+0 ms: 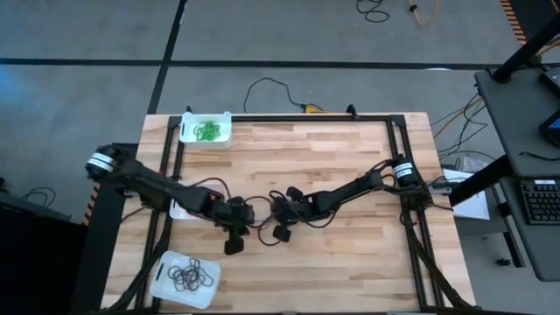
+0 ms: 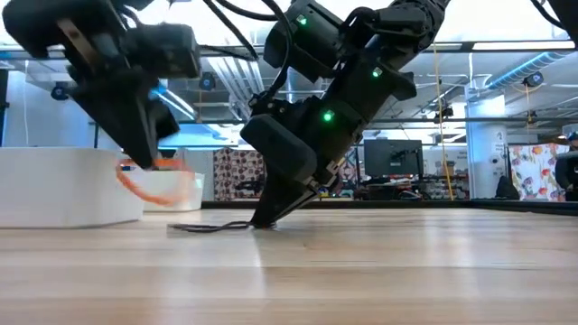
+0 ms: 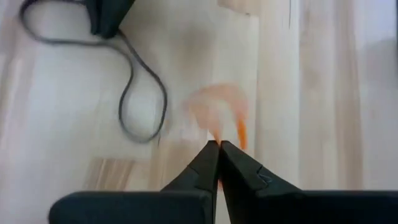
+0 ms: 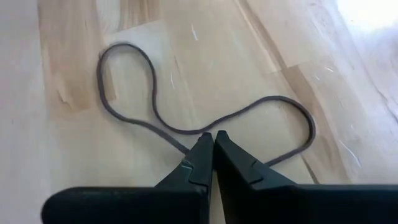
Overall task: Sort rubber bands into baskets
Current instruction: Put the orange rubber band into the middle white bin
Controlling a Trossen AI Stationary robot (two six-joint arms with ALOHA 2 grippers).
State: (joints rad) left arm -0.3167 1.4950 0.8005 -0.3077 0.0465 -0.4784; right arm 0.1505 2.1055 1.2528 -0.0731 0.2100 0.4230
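Left gripper (image 3: 219, 147) is closed on an orange rubber band (image 3: 219, 115), held raised above the table (image 1: 350, 254) near its centre. Right gripper (image 4: 213, 138) is pinched shut on a black rubber band (image 4: 186, 106), tips down at the tabletop; the band trails across the wood. Baskets: one with green bands (image 1: 206, 128) at the far edge, one with black bands (image 1: 185, 279) at the near-left corner.

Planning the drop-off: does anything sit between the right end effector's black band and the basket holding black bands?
Yes. The left end effector, shut on an orange band, hangs roughly on the straight line from the right end effector, pinching the black band, to that basket.
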